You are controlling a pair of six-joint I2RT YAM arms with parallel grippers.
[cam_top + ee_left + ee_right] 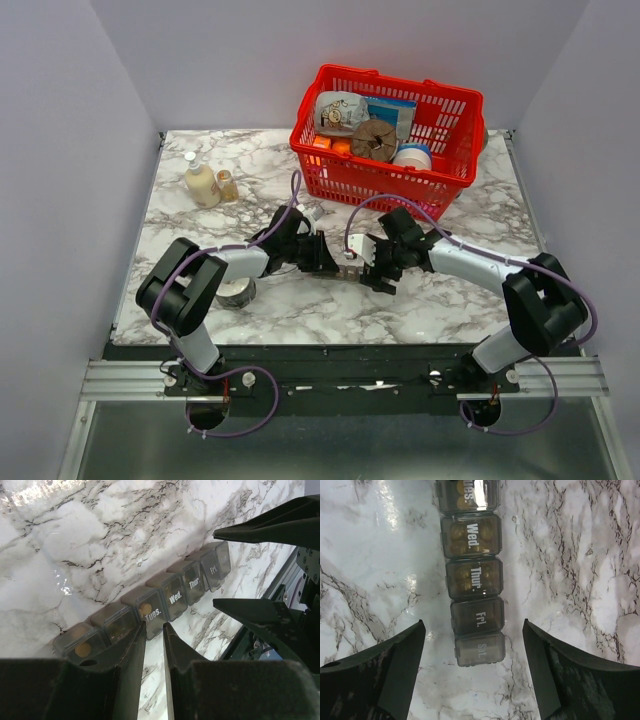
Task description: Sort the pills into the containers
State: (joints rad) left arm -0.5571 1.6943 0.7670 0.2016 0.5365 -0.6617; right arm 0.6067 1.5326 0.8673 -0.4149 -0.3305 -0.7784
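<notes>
The containers are a dark grey pill strip with closed lids marked Tues., Wed., Thur., Fri. and Sat., lying on the marble between both grippers. Tan pills show through several lids. My left gripper is all but shut, with a narrow gap and nothing in it; its tips rest at the near edge of the Tues. compartment. My right gripper is open wide and empty, its fingers on either side of the Sat. end of the strip without touching it.
A red mesh basket with jars and packets stands at the back right. Two small bottles stand at the back left. A round silvery tin sits beside the left arm. The right gripper's fingers show in the left wrist view.
</notes>
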